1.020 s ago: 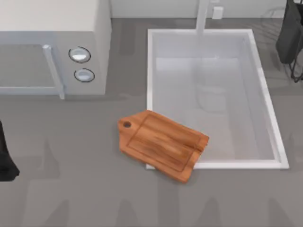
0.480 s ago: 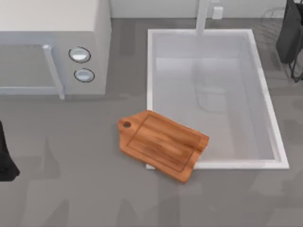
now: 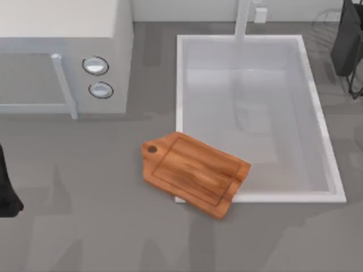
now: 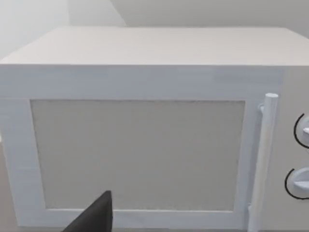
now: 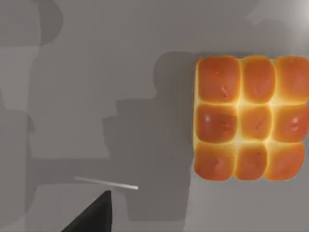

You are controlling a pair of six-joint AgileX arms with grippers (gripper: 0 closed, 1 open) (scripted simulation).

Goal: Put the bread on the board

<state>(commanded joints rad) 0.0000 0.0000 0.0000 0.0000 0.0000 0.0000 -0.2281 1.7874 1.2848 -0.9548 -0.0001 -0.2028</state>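
Note:
The board (image 3: 195, 173) is reddish-brown wood and lies at the table's middle, its round hole to the left. Its right end overlaps the front left corner of the sink (image 3: 180, 85). The bread (image 5: 250, 118) is a golden-orange square of joined rolls lying flat on grey surface in the right wrist view, apart from the dark gripper part (image 5: 94, 215) at that picture's edge. My right arm (image 3: 347, 42) is out of the top view. My left arm (image 3: 5, 195) sits at the left edge, and its wrist view faces the microwave door (image 4: 137, 154).
A white microwave (image 3: 62, 51) with two knobs stands at the back left, its door handle (image 3: 63, 85) sticking forward. The deep white sink takes up the back right, with a tap (image 3: 243, 17) behind it. Grey tabletop stretches along the front.
Faint shadows in the sink and on the front tabletop shift slightly. The board and my left arm stay where they were.

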